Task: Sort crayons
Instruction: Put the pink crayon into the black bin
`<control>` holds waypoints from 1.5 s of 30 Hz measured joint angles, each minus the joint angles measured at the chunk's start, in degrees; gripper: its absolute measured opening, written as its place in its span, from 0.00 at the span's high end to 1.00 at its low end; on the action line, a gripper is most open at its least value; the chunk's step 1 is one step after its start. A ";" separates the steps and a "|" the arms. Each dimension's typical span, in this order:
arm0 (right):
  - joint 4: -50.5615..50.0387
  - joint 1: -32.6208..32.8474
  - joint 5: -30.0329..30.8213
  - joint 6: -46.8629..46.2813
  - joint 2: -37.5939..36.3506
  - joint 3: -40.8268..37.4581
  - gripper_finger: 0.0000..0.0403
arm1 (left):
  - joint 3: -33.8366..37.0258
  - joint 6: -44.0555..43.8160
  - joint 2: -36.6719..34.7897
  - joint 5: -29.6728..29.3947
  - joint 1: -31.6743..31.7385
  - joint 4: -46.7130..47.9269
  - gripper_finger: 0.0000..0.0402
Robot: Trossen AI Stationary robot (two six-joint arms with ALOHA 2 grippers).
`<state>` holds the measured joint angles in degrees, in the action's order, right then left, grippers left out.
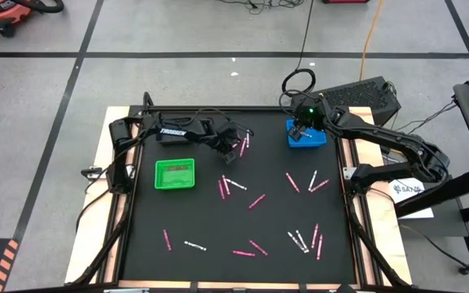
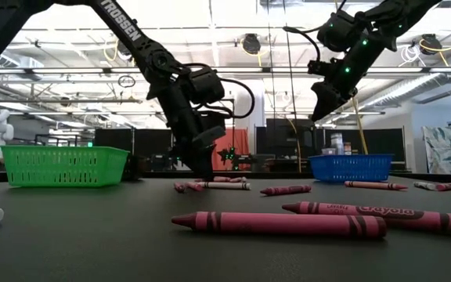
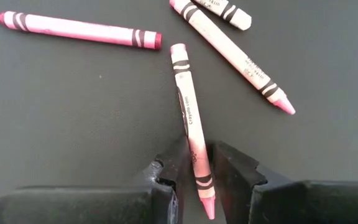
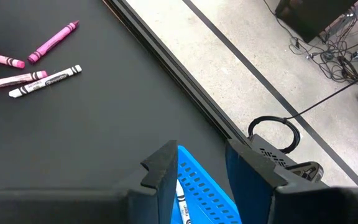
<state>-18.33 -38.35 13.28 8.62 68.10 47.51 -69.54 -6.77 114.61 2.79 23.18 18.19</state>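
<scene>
Pink and white crayons lie scattered on the black table (image 1: 194,212), among them a pair (image 1: 225,187) near the middle and a group (image 1: 306,240) near the front right. My left gripper (image 1: 233,149) is down at the table top in the far middle (image 2: 202,166), shut on one pink crayon (image 3: 188,106). Two more pink crayons (image 3: 73,30) (image 3: 235,56) and a white one (image 3: 229,9) lie just beyond it. My right gripper (image 1: 301,130) hangs open and empty above the blue tray (image 2: 351,167), in which a white crayon (image 4: 180,193) lies. My left gripper pinches the pink crayon between its two fingers, on the wrapped part near its pointed end (image 3: 197,163). The fingers (image 3: 176,158) come from above and lie across it. The crayon's flat end (image 3: 178,48) points away from the wrist. Whether it is off the table I cannot tell.
A green tray (image 1: 174,174) stands at the left of the table, and it also shows in the low view (image 2: 61,166). The blue tray (image 1: 306,135) stands at the far right corner. A long pink crayon (image 2: 280,223) lies close to the low camera. Cables and a black case (image 1: 365,94) lie beyond the far edge.
</scene>
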 joint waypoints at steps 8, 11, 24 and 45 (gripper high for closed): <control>0.00 0.00 0.04 0.00 0.00 0.00 0.70 | 0.07 0.12 -0.48 -0.28 -0.60 1.40 0.97; 0.00 0.00 0.04 0.00 0.00 0.00 0.70 | 0.23 0.23 -1.37 -0.29 -0.76 2.31 0.98; -0.02 -0.07 0.04 -0.02 0.11 0.00 0.70 | 0.35 7.23 -13.55 -7.62 -1.20 13.46 0.98; -7.38 3.56 -6.06 -5.33 0.06 0.00 0.70 | 11.94 12.13 -31.09 -15.27 13.48 31.19 0.98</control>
<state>-25.71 -34.79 7.21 3.29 68.15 47.51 -57.59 5.36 83.53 -12.48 36.66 49.37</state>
